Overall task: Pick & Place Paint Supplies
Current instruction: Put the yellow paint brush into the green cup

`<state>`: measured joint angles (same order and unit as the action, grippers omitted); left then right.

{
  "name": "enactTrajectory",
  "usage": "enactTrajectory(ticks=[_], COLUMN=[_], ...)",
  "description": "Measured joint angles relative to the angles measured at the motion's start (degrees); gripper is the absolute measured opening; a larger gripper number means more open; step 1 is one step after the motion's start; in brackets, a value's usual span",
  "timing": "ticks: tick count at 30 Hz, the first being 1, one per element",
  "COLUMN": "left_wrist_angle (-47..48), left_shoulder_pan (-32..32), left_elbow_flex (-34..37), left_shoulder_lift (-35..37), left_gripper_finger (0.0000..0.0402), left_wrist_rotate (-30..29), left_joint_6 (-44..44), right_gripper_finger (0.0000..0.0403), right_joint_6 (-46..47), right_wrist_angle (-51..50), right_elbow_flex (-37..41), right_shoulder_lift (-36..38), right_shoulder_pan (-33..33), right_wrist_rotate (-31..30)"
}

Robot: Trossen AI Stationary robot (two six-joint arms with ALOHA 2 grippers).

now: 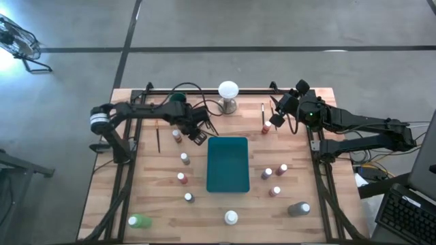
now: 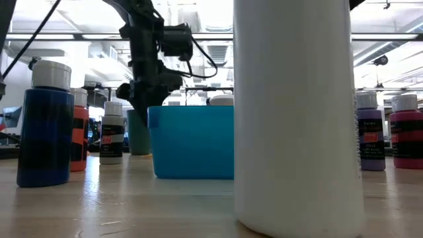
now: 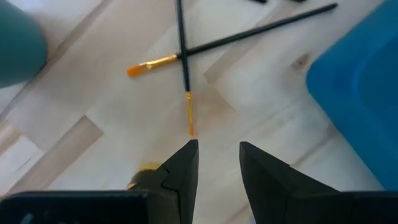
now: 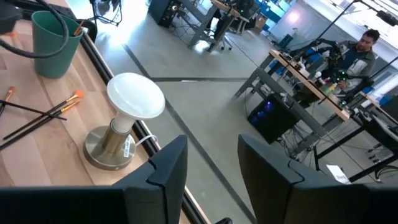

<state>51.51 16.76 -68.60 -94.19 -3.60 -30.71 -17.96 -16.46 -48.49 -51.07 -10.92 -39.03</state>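
Observation:
Small white-capped bottles stand around the teal tray [image 1: 228, 163]: a brown one [image 1: 177, 136], red ones [image 1: 182, 178] [image 1: 274, 191], a purple one [image 1: 266, 173], a larger green one [image 1: 139, 220] and a grey one [image 1: 298, 209]. Two thin dark brushes [image 3: 183, 56] with orange tips lie crossed on the wood. My left gripper [image 1: 199, 136] [image 3: 217, 162] is open and points down, just short of one brush's tip and beside the tray's far left corner. My right gripper [image 1: 276, 121] [image 4: 211, 168] is open, raised near the far right edge, and touches nothing.
A green cup [image 1: 178, 99] [image 4: 56, 43] and a white ball on a metal base [image 1: 228, 88] [image 4: 134, 99] stand at the far edge. More brushes lie at the left [image 1: 158, 136] and right [image 1: 263, 116]. In the low view a white bottle [image 2: 297, 112] fills the foreground.

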Motion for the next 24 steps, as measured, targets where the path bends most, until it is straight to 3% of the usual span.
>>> enactTrajectory(ticks=[9,24], left_wrist_angle=[-5.43,-6.95], left_shoulder_pan=[2.14,2.74], left_elbow_flex=[2.80,3.39], left_shoulder_lift=[0.00,-3.07], left_gripper_finger=[0.0122,0.0122], left_wrist_rotate=[2.86,1.76], left_joint_6=[2.17,5.40], right_gripper_finger=[0.0163,0.0192], right_joint_6=[-0.02,0.24], right_wrist_angle=[0.10,0.21], right_elbow_flex=[0.00,0.02], right_shoulder_lift=[0.00,0.00], right_shoulder_pan=[0.02,0.00], right_wrist_rotate=[0.02,0.02])
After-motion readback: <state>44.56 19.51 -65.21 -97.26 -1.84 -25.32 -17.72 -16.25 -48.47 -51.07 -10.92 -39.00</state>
